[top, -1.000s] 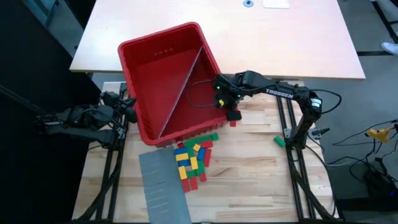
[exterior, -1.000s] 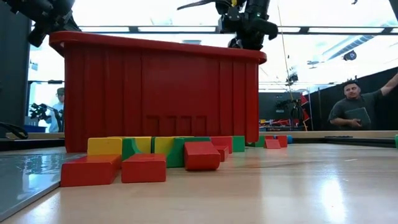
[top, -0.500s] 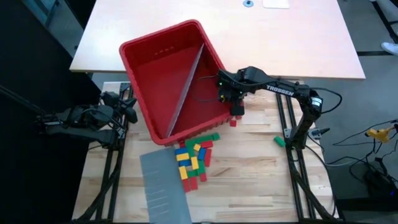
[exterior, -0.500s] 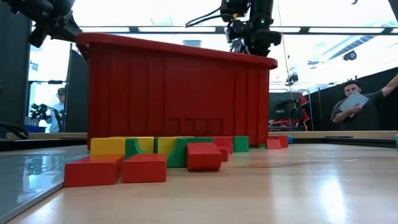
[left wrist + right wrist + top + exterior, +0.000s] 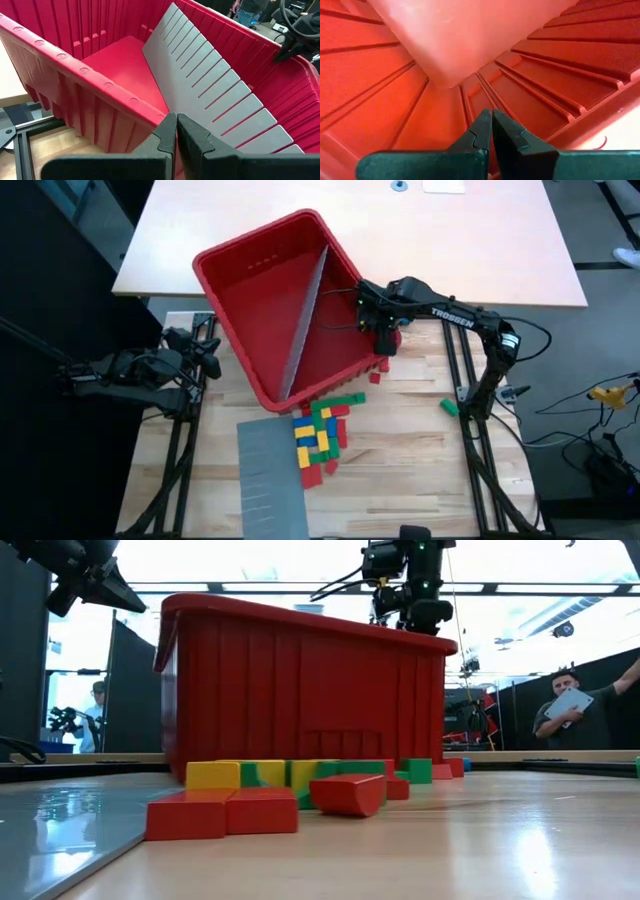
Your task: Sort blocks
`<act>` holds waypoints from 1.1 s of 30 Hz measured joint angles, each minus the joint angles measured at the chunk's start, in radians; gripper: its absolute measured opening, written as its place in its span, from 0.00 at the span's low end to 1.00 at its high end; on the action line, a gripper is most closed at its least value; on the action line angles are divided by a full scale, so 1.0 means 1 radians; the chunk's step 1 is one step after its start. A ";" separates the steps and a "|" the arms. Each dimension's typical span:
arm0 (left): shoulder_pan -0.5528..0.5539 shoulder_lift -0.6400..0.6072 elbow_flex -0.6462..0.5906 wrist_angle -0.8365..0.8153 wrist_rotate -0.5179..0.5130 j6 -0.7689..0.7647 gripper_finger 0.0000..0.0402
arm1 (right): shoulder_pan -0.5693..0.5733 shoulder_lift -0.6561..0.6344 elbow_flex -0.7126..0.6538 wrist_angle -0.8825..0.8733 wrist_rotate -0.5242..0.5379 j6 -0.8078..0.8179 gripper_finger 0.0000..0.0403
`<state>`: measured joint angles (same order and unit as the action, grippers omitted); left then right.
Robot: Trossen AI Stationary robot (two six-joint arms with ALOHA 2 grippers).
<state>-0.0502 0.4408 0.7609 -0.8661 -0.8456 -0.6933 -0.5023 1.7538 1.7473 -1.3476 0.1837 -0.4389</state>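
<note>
The right end effector [image 5: 385, 330], clenched against the red bin [image 5: 260, 300] at its right wall, has swung it further counterclockwise. The blocks [image 5: 322, 438] and grey slotted panel [image 5: 267, 480] shifted rightward near the tabletop's front edge. The left end effector [image 5: 205, 352] stays clenched at the left edge.

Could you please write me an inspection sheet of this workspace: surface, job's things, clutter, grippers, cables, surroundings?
Surface: wooden table, bare at its right.
Job's things: blocks in red, green, blue and yellow, heaped near the red bin; one green block lies apart at the right.
Clutter: a grey slotted panel flat beside the heap; another grey panel stands inside the bin.
Grippers: right gripper at the bin's right wall, fingers shut. Left gripper at the bin's left rim, fingers shut.
Cables: black cable from the right arm hangs over the bin.
Surroundings: person beyond the table in the low view.
</note>
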 joint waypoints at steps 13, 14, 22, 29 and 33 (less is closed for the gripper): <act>0.000 0.000 0.000 0.000 0.000 0.000 0.00 | -0.057 0.000 0.000 -0.013 0.003 -0.005 0.00; 0.000 0.000 0.000 0.000 0.000 0.000 0.00 | -0.060 0.000 -0.001 -0.013 0.004 -0.005 0.00; 0.000 0.000 0.000 0.000 0.000 -0.001 0.00 | -0.088 0.000 0.000 -0.022 0.004 -0.007 0.00; 0.000 0.000 0.000 -0.001 0.000 -0.001 0.00 | -0.113 0.000 -0.001 -0.036 0.001 -0.007 0.00; 0.000 0.000 0.000 -0.001 0.000 -0.001 0.00 | -0.132 0.000 -0.001 -0.039 0.003 -0.010 0.00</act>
<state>-0.0505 0.4408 0.7609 -0.8669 -0.8459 -0.6941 -0.6346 1.7538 1.7466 -1.3865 0.1864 -0.4484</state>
